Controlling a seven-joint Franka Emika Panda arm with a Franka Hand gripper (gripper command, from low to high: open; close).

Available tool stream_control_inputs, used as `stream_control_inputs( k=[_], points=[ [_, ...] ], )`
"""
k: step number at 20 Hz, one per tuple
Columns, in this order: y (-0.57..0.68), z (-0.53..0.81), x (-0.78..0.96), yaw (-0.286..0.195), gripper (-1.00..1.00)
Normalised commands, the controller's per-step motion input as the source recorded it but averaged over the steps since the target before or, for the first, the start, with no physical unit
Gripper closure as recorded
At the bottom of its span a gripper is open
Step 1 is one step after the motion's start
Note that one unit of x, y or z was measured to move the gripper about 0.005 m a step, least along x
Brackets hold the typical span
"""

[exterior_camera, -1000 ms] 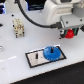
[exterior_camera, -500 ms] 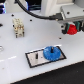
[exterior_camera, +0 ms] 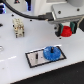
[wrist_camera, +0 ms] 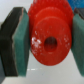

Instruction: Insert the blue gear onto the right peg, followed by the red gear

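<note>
While the gripper (exterior_camera: 65,31) clamps it, the red gear (wrist_camera: 50,36) shows glossy teeth and a dark hub hole.

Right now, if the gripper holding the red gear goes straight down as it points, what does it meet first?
Probably the bare white table, just to the exterior view's right of the black-bordered base plate. The gripper, shut on the round red plastic gear, seems offset from the blue gear; depth is unclear.

Glossy red plastic gear (wrist_camera: 48,37) — matt teal rubbery tool pads (wrist_camera: 19,45).

Red gear (exterior_camera: 65,32) in gripper (exterior_camera: 65,33)
</note>
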Motion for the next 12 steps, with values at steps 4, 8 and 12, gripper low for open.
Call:
stream_control_inputs(
  k=[4, 8, 12],
  points=[
    [-0.29, 0.10, 0.62, 0.000, 1.00],
    [-0.21, 0.00, 0.61, 0.000, 1.00],
    [-0.16, -0.03, 0.48, 0.000, 1.00]
  ],
)
